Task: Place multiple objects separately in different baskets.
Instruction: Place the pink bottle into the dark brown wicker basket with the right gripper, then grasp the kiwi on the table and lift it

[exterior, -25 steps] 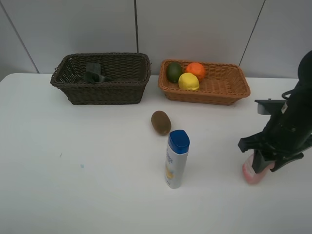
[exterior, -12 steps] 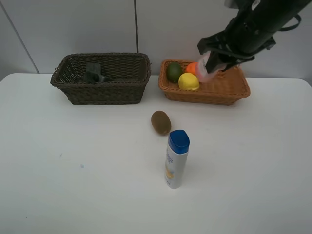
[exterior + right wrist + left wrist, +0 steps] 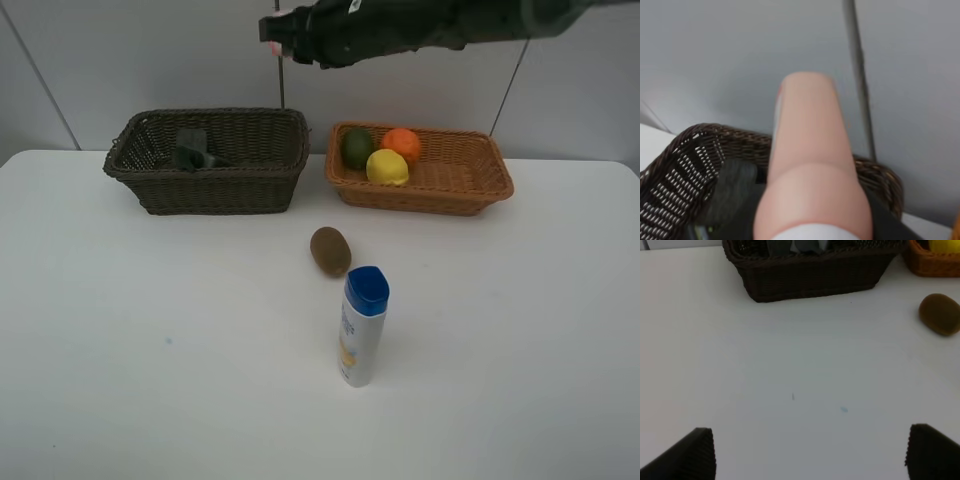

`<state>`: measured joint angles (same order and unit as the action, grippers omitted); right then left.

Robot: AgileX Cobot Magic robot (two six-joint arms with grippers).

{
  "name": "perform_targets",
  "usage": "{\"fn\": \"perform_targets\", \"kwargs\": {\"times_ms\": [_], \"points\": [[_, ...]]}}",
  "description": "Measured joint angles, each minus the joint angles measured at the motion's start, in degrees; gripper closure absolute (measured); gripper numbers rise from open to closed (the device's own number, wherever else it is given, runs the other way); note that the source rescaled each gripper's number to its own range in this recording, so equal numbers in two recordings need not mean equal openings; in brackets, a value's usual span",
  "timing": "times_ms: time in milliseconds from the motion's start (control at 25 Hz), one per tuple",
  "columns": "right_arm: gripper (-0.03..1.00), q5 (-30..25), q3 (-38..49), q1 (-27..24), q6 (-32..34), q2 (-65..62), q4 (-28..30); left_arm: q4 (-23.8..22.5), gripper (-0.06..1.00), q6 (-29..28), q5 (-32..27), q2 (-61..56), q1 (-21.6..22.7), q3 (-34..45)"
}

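High over the dark brown basket (image 3: 207, 160) hangs the pink bottle (image 3: 810, 165), with my right gripper (image 3: 282, 26) shut on it; only a pink tip (image 3: 277, 20) shows from the high camera. A dark green pump bottle (image 3: 192, 150) lies in that basket. The light tan basket (image 3: 455, 180) holds a green fruit (image 3: 357, 147), a lemon (image 3: 387, 167) and an orange (image 3: 402, 143). On the table lie the brown kiwi (image 3: 330, 251) and, upright, the white blue-capped bottle (image 3: 362, 325). My left gripper (image 3: 810, 455) is open above bare table, well short of the kiwi (image 3: 939, 314).
Both baskets stand side by side at the back of the white table, against a grey panelled wall. My right arm (image 3: 430, 22) stretches across the top of the scene from the right. The dark basket's wall (image 3: 810, 275) faces the left wrist camera.
My right gripper lifted the pink bottle from the table at the right, carried it up over the tan basket, then leftward to above the dark basket. Nothing else moved.
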<state>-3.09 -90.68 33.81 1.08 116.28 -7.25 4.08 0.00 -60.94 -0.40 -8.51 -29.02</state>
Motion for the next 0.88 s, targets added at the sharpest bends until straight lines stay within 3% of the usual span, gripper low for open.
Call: {"fn": "perform_targets", "kwargs": {"times_ms": [120, 320, 400, 440, 520, 600, 680, 880], "points": [[0.97, 5.5, -2.1, 0.7, -0.1, 6.5, 0.0, 0.0, -0.06, 0.0, 0.0, 0.0, 0.0, 0.0], [0.93, 4.9, -6.9, 1.0, -0.1, 13.7, 0.0, 0.0, -0.06, 0.0, 0.0, 0.0, 0.0, 0.0], [0.67, 4.8, -7.7, 1.2, -0.1, 14.7, 0.0, 0.0, -0.06, 0.0, 0.0, 0.0, 0.0, 0.0], [0.43, 4.7, -7.9, 1.2, -0.1, 14.8, 0.0, 0.0, -0.06, 0.0, 0.0, 0.0, 0.0, 0.0], [0.15, 3.8, -7.9, 1.2, -0.1, 14.9, 0.0, 0.0, -0.06, 0.0, 0.0, 0.0, 0.0, 0.0], [0.03, 2.6, -8.0, 1.2, -0.1, 14.9, 0.0, 0.0, -0.06, 0.0, 0.0, 0.0, 0.0, 0.0], [-0.01, 0.0, -8.0, 1.2, -0.1, 14.6, 0.0, 0.0, -0.06, 0.0, 0.0, 0.0, 0.0, 0.0], [-0.01, -12.1, -8.0, 1.2, -0.1, 10.2, 0.0, 0.0, -0.06, 0.0, 0.0, 0.0, 0.0, 0.0]]}}
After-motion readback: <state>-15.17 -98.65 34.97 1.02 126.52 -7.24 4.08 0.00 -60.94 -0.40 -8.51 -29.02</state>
